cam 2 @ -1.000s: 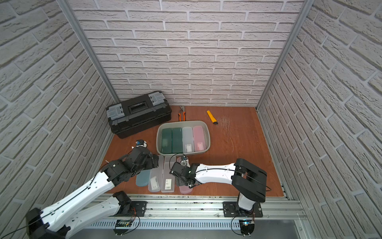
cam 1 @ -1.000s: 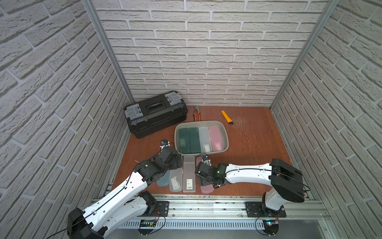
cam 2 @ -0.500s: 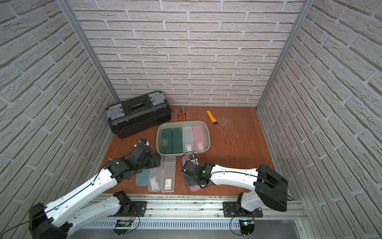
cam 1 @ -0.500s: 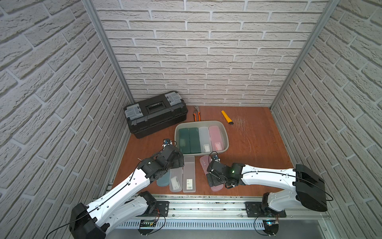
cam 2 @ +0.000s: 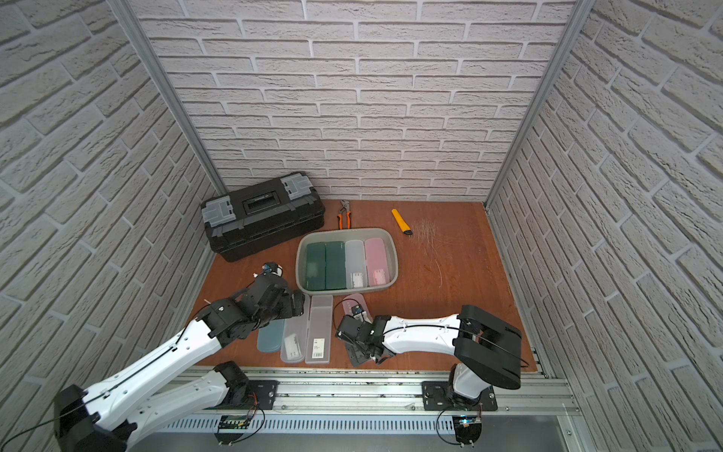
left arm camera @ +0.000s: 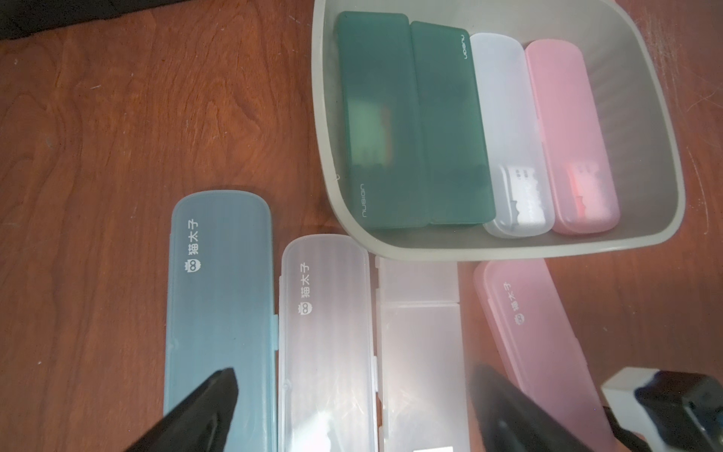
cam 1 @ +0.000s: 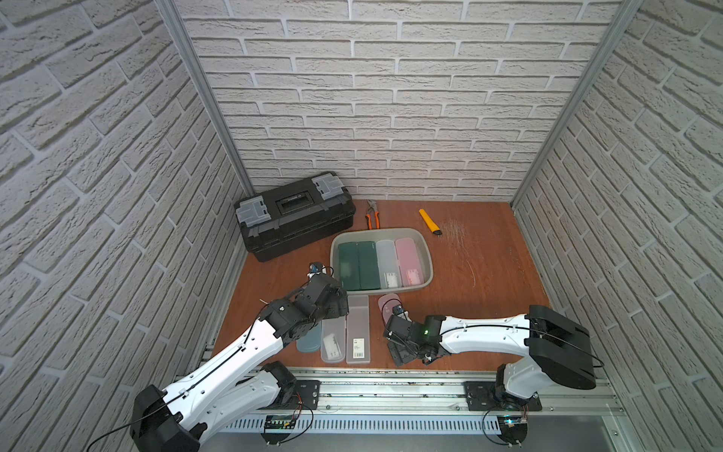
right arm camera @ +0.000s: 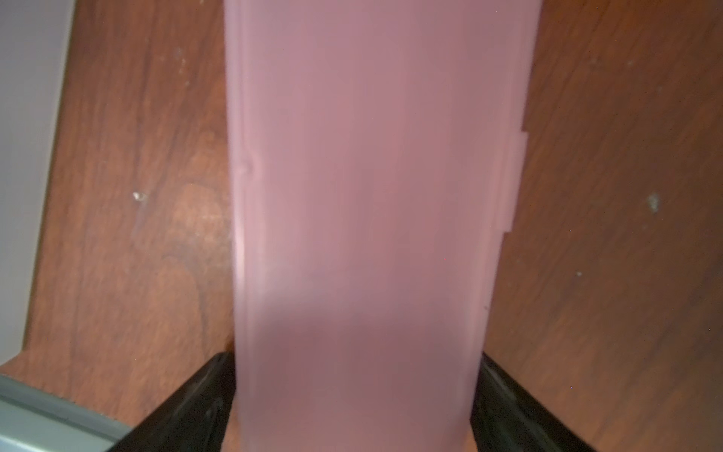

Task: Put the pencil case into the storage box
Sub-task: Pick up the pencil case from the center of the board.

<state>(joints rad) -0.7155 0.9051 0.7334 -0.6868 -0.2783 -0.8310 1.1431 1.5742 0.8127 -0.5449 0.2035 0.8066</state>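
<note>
Arm pose. Left arm reaches from the near-left base toward the far right, and its wrist hangs over the far ends of three cases lying side by side on the desk (cam 1: 489, 281). Left fingers (left arm camera: 203, 411) are spread wide with nothing between them. Right arm is folded at the near right, forearm stretched left and low over the desk. Right fingers (right arm camera: 195, 403) straddle both long edges of the pink pencil case (right arm camera: 360, 195), near its near end.

Task item. The pink pencil case lies flat on the desk, outside the storage box (cam 1: 377, 231) and just near of its near rim, slightly angled.

Containers. The storage box holds four cases in a row: two green cases (cam 1: 358, 265) at left, then a frosted case (cam 1: 387, 258), then a boxed pink case (cam 1: 409, 258). The black toolbox (cam 1: 295, 215) is shut, at far left.

Desk row, left to right: blue case (cam 1: 309, 342), white case (cam 1: 333, 338), clear case (cam 1: 358, 328).

View differences. In both top views we see only the pink pencil case's far end, because the wrist covers the rest. The right wrist view shows its body between the fingers. Lid printing is legible only in the left wrist view. Pliers (cam 1: 371, 216) and a yellow knife (cam 1: 429, 222) show only in the top views.
</note>
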